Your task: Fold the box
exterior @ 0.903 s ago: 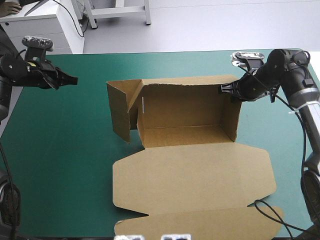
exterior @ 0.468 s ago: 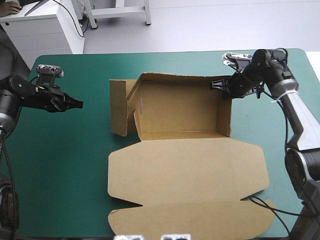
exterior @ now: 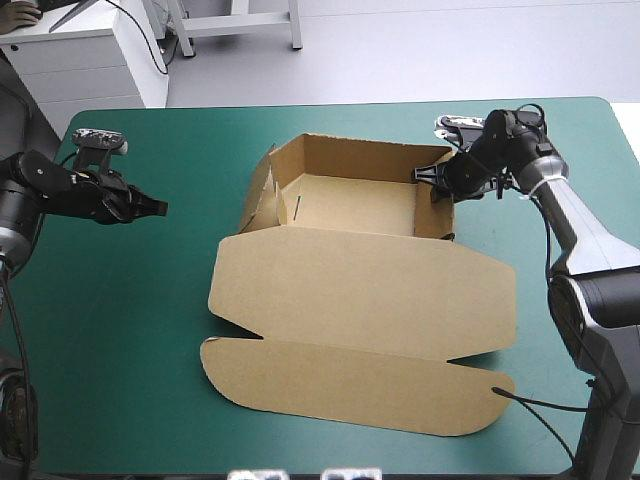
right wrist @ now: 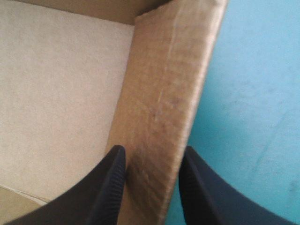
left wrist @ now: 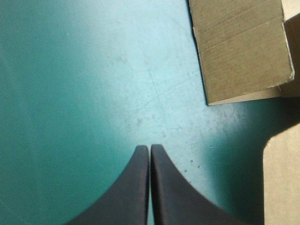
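The brown box (exterior: 350,290) stands mid-table as an open tray, its lid flat toward the near edge. My right gripper (exterior: 432,183) is at the tray's right wall (exterior: 440,212). In the right wrist view the gripper (right wrist: 152,152) straddles this wall (right wrist: 173,84), one finger inside over the tray's floor (right wrist: 61,93), and is shut on it. My left gripper (exterior: 155,207) hangs shut over the cover, apart from the box's loose left flap (exterior: 262,200). From the left wrist, the gripper (left wrist: 150,147) points toward that flap (left wrist: 241,51) and a lid corner (left wrist: 281,178).
The teal-green cover (exterior: 180,290) shows on the left of the box and along the far edge. The lid's outer flap (exterior: 360,385) lies slantwise, its right end close to the table's near edge.
The right gripper has moved left and slightly farther with the box wall; the whole box slid left and turned. The left gripper came nearer earlier, then stayed still.
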`<state>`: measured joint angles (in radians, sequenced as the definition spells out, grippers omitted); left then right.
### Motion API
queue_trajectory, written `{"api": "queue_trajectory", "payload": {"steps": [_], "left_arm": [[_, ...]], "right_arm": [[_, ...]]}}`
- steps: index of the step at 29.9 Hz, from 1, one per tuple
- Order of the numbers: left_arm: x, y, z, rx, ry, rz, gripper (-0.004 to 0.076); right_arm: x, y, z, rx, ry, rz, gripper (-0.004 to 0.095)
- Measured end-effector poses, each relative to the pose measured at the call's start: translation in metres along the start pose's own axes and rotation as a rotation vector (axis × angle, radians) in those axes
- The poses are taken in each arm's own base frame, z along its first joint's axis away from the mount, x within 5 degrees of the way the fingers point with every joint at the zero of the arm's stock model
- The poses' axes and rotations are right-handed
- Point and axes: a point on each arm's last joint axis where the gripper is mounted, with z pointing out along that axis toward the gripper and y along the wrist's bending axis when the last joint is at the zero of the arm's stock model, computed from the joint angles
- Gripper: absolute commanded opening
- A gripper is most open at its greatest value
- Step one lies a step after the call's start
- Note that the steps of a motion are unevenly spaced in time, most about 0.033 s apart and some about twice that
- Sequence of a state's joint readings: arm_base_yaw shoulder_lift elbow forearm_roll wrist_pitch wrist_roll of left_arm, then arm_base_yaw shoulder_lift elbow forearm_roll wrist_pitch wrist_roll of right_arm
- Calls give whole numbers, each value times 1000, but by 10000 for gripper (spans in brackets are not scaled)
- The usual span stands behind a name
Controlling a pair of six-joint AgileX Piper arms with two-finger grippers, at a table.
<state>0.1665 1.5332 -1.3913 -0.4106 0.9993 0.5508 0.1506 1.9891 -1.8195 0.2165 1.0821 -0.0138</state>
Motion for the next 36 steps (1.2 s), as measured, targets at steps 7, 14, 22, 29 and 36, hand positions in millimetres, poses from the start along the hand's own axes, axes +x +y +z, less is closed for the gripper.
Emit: {"api": "queue_trajectory", "payload": {"steps": [7,14,22,29,36], "left_arm": [[0,0,0,0,-2,1,-8],[0,0,-1,-2,-7,3,-8],[1,-1,-2,5,4,-1,-8],[1,-1,-2,9,9,-2,-8],[1,-1,-2,9,9,-2,-8]], "right_arm": [[-24,9,-70,63,-117,-70,364],[-25,23,-147,59,-309,-75,364],[-8,25,-160,46,-296,-16,364],[-5,16,-99,32,-119,23,364],[-12,5,-37,34,8,49,364]]}}
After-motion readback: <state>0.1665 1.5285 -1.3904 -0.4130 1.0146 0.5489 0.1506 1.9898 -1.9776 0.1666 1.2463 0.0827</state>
